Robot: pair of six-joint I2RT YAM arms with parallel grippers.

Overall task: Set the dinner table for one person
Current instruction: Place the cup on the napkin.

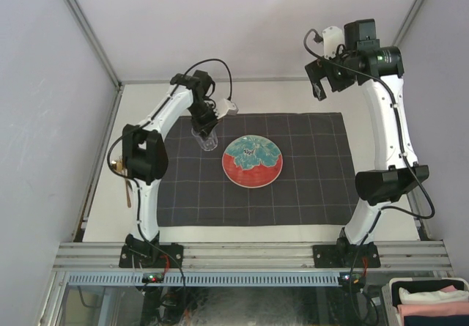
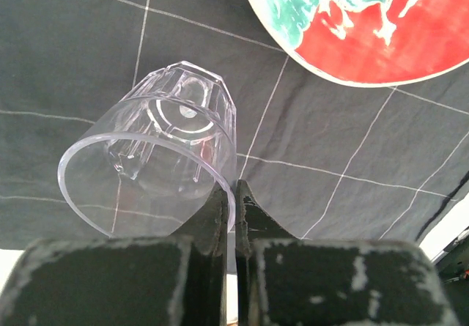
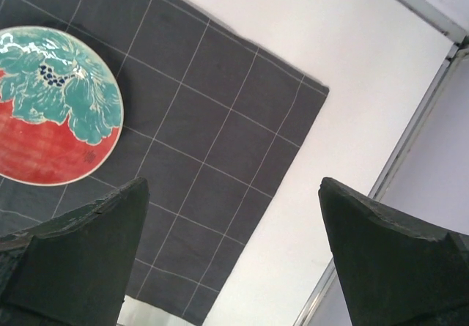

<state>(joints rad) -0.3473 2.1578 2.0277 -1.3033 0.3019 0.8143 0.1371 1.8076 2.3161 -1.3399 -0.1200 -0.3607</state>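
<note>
The off-white dinner table [image 1: 293, 96] carries a dark grey checked cloth [image 1: 308, 187]. A round plate [image 1: 252, 161], red with a teal flower pattern, lies at the cloth's middle. My left gripper [image 1: 207, 130] is shut on the rim of a clear faceted glass [image 1: 209, 142] at the cloth's far left, left of the plate. In the left wrist view the fingers pinch the rim of the glass [image 2: 157, 146], one inside and one outside; the left gripper [image 2: 235, 188] is low over the cloth, and the plate [image 2: 366, 26] is at the top right. My right gripper [image 1: 320, 88] is open, empty and raised high over the far right corner; the right wrist view shows its jaws spread wide [image 3: 234, 194].
A brownish wooden utensil [image 1: 128, 189] lies on the table's left strip beside the left arm. Grey metal rails [image 1: 102, 150] edge the table. A bin of folded cloths [image 1: 432, 300] stands off the table at the near right. In the right wrist view the cloth's corner [image 3: 308, 95] meets bare table [image 3: 352, 143].
</note>
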